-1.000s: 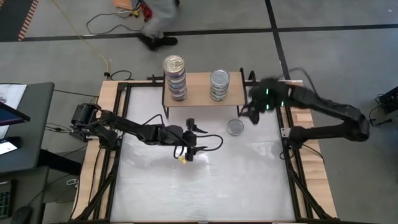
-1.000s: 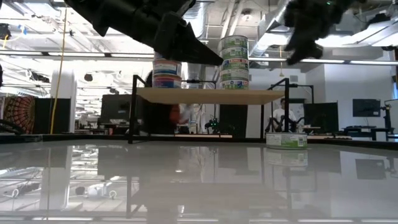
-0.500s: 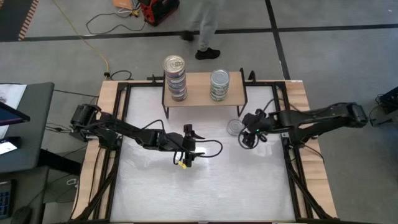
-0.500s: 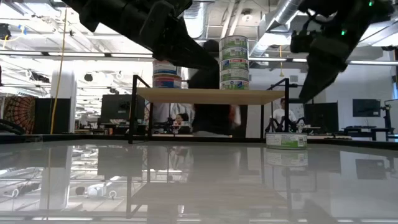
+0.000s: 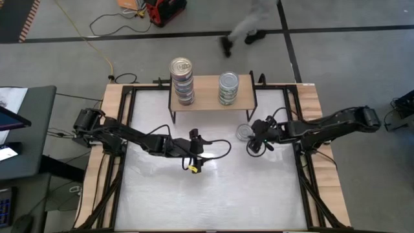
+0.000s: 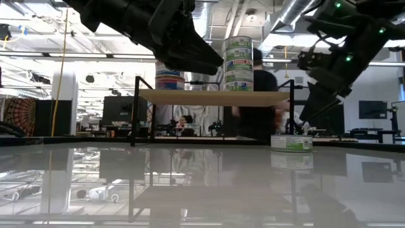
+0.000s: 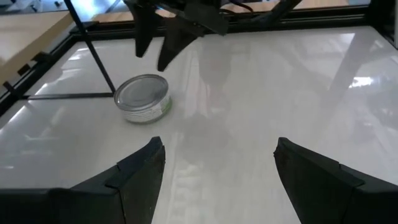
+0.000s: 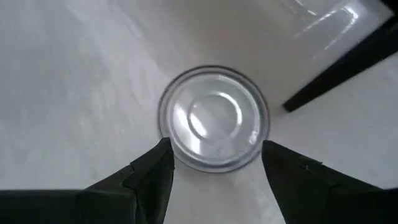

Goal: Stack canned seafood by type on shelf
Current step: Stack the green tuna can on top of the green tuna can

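High view: two stacks of cans (image 5: 182, 80) are seen on the shelf (image 5: 207, 94). One silver can (image 5: 244, 133) remains on the worktop (image 5: 207, 188), beneath the released right hand (image 5: 254, 146). The left hand (image 5: 193, 162) is spread, empty.

My left pincer (image 5: 194, 160) hangs open, arm outstretched; my right pincer (image 5: 254, 140) seems parted, tilted downward.

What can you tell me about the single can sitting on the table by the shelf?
The loose can is a low round tin with a plain silver lid and a greenish-white label around its side. It stands upright on the white table, just in front of the shelf's right legs, apart from both stacks. Nothing touches it: the right gripper hangs over it, open, fingers either side, not yet gripping.
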Robot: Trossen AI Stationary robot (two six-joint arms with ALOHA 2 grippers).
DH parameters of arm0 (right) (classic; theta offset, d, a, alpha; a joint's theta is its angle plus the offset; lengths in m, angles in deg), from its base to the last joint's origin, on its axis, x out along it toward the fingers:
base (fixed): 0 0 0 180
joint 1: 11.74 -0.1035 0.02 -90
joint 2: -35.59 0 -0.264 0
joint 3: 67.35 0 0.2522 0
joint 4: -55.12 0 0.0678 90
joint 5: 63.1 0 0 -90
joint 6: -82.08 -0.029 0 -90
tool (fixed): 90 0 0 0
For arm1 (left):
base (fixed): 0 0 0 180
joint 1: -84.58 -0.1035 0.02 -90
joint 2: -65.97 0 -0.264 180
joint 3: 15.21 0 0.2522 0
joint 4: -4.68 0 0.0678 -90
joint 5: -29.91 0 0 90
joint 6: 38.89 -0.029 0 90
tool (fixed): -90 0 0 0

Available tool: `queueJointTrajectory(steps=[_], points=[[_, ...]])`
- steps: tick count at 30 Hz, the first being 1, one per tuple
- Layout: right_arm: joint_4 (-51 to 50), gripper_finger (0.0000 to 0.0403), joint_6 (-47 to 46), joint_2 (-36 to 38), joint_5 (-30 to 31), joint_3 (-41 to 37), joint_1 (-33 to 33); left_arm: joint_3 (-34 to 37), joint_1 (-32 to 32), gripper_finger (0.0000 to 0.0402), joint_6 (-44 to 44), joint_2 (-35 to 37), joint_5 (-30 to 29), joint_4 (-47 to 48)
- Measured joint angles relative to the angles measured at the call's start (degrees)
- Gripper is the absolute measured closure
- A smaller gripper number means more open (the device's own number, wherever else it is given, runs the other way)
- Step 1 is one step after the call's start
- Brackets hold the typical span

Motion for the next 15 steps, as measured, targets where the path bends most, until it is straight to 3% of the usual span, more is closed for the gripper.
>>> queueJointTrajectory(steps=[6, 15], points=[[1.13, 0.0133, -0.13, -1.1, 3.64, 0.04, -0.83, 0.0, 0.61, 0.0111, -0.31, 0.0, -0.15, 0.22], [6.96, 0.0133, -0.41, -12.53, 5.79, 0.22, -1.46, 0.0, 0.79, 0.0111, -4.16, 0.0, -0.26, 0.72]])
